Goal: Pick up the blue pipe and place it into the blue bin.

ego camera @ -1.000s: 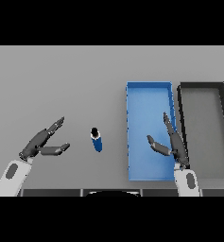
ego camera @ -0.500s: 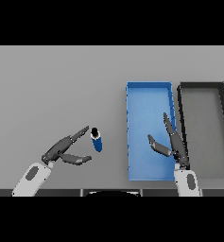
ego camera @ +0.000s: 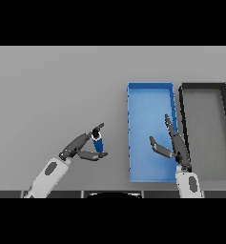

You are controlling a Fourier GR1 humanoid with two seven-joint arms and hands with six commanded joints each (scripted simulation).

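My left robot hand [ego camera: 80,148] has swept in across the worktop [ego camera: 52,90] and now brackets the upright blue pipe [ego camera: 98,142], fingers spread wide, not yet closed. Next I'd expect the grasp. The blue bin [ego camera: 150,97] waits right, with my right robot hand [ego camera: 174,147] open and idle over it.

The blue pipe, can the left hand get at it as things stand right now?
Probably yes. The left hand is right at the blue pipe, fingers and thumb spread on either side of it, and nothing on the table stands between them.
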